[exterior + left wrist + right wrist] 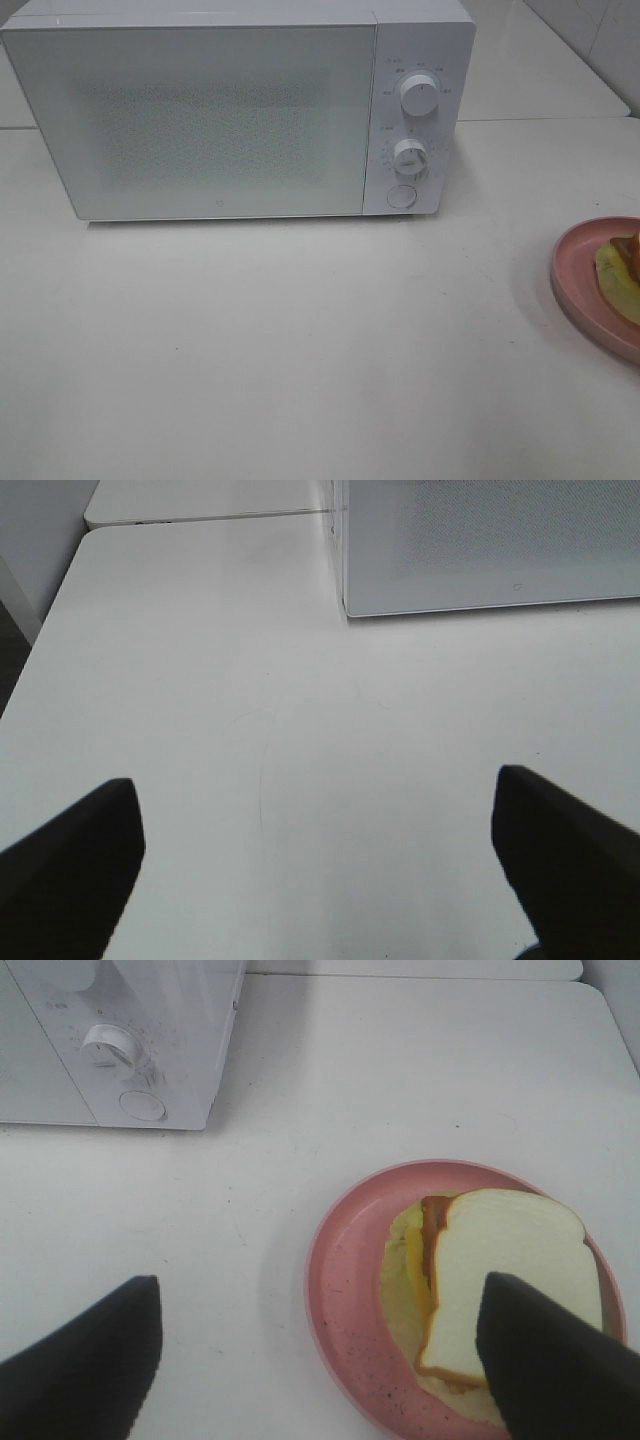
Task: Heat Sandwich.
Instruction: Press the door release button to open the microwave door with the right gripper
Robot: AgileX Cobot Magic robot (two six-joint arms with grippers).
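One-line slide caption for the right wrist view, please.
Open right gripper poised over the sandwich on its pink plate, with the microwave nearby.

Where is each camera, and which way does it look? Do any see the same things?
Exterior high: above the table, looking down at the closed microwave; the pink plate with the sandwich at the right edge; no arm shows.
Left wrist: on the left arm, looking across the table toward the microwave's corner; the open left gripper shows.
Right wrist: on the right arm, looking down on plate and sandwich; the open right gripper shows.
Shared: all see the microwave; high and right wrist both see plate and sandwich.
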